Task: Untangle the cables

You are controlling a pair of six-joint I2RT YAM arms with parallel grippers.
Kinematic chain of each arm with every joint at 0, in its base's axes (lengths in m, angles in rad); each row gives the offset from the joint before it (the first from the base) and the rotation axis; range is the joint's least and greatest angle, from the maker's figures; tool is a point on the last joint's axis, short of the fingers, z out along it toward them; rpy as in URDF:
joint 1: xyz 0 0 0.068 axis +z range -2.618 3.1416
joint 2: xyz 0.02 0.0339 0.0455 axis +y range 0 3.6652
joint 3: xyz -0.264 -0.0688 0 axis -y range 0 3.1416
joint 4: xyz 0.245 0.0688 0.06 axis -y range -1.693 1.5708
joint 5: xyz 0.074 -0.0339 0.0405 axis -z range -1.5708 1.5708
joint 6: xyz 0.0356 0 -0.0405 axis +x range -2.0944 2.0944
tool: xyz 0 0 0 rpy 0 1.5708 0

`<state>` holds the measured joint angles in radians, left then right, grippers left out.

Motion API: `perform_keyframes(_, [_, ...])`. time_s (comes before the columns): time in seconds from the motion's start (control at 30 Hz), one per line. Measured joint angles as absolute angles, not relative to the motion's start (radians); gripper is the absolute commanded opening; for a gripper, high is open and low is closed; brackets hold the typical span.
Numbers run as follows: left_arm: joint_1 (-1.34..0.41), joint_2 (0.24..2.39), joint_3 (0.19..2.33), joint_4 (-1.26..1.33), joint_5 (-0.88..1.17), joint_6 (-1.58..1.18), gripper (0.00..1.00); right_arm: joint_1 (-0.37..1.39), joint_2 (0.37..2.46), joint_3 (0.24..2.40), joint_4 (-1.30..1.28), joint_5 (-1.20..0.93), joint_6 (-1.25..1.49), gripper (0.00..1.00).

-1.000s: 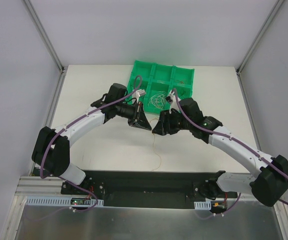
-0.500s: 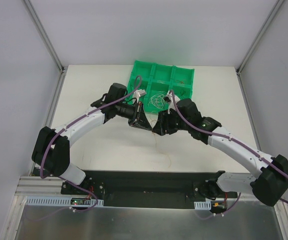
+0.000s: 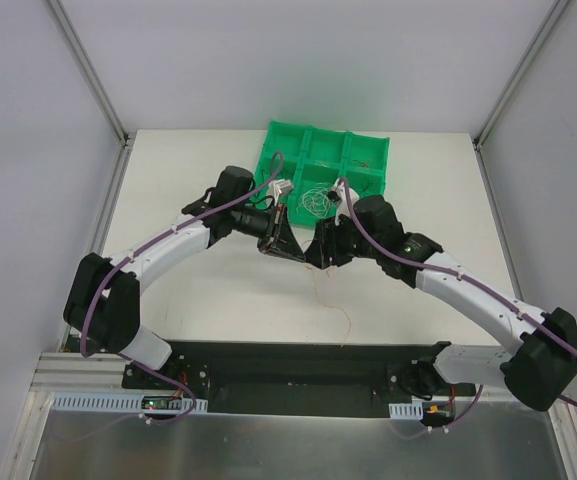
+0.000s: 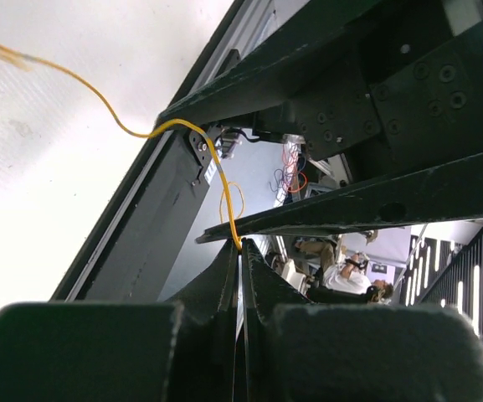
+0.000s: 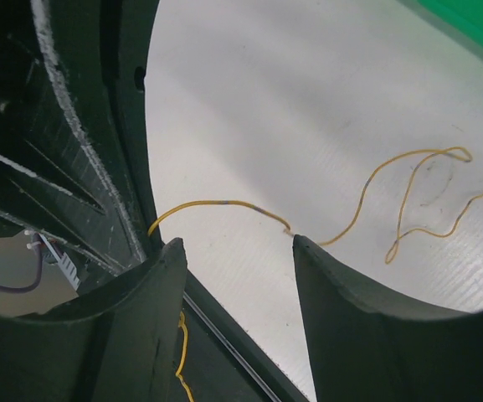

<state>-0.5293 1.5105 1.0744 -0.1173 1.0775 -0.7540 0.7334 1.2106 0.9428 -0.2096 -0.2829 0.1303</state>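
My left gripper (image 3: 293,252) is shut on a thin orange wire (image 3: 340,312), which trails from it down onto the white table. In the left wrist view the wire (image 4: 187,127) comes out of the closed tips of the left gripper (image 4: 241,249) and curves off to the upper left. My right gripper (image 3: 318,258) is close beside the left one. In its wrist view the right gripper (image 5: 234,243) is open, and the orange wire (image 5: 224,203) crosses just beyond its tips and touches the right fingertip (image 5: 301,244). A tangle of pale thin wires (image 3: 316,200) lies in the green tray (image 3: 313,126).
The green tray has several compartments and sits at the back centre of the table; its edge shows at the right wrist view's top right (image 5: 475,12). The black base rail (image 3: 298,365) runs along the near table edge. White walls close in both sides.
My right gripper has hardly moved. The loose lower end of the orange wire has swung to the right on the table.
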Motion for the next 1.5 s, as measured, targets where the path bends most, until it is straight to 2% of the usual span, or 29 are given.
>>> perform_keyframes(0.17, [-0.529, 1.509, 1.075, -0.084, 1.080, -0.773, 0.00, 0.733, 1.248, 0.943, -0.199, -0.293, 0.149, 0.57])
perform_keyframes(0.3, [-0.529, 1.475, 1.075, -0.088, 1.005, -0.775, 0.00, 0.736, 1.265, 0.943, -0.217, -0.285, 0.152, 0.57])
perform_keyframes(0.47, [-0.528, 1.398, 1.100, -0.131, 0.884, -0.766, 0.00, 0.724, 1.244, 0.925, -0.310, -0.240, 0.146, 0.62])
perform_keyframes(0.7, [-0.522, 1.326, 1.103, -0.197, 0.804, -0.712, 0.00, 0.557, 1.186, 0.905, -0.350, -0.272, 0.186, 0.73])
perform_keyframes(0.9, [-0.522, 1.242, 1.070, -0.252, 0.772, -0.680, 0.00, 0.513, 1.362, 1.014, -0.391, -0.348, 0.149, 0.77])
perform_keyframes(1.23, [-0.522, 1.158, 1.055, -0.281, 0.765, -0.660, 0.00, 0.600, 1.584, 1.192, -0.389, -0.425, 0.144, 0.78])
perform_keyframes(1.37, [-0.522, 1.138, 1.056, -0.290, 0.765, -0.651, 0.00, 0.637, 1.687, 1.225, -0.364, -0.440, 0.209, 0.72])
perform_keyframes(1.43, [-0.522, 1.131, 1.059, -0.292, 0.754, -0.640, 0.00, 0.670, 1.727, 1.223, -0.356, -0.461, 0.248, 0.62])
perform_keyframes(1.5, [-0.522, 1.125, 1.076, -0.304, 0.727, -0.628, 0.00, 0.698, 1.750, 1.201, -0.327, -0.487, 0.277, 0.44])
